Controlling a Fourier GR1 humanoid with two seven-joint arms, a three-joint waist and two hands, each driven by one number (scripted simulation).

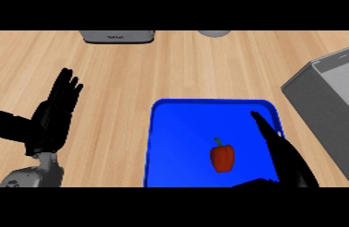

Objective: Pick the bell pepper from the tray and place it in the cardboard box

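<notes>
The right hand (281,147) is seen over the right part of the blue tray (178,129), with its fingers held straight and pointed away from the robot; nothing is held in it. A thumb-like dark shape is seen at the lower edge beside it, though it cannot be made out clearly. Just to the left of this hand, the red bell pepper (223,158) is found lying on the tray floor, apart from the fingers, its green stem turned away from the robot. The tray's raised rim is seen beyond the fingertips and along the hand's right side. Further to the right of the hand, past the rim, the grey-walled box (320,106) is set on the wooden table (170,69), with its opening turned upward. Well to the left of the tray, the left hand (54,115) is held open over the table, fingers straight and up, at rest. At the far edge of the table, a grey appliance (117,36) and a small grey round object (214,33) are partly shown.
</notes>
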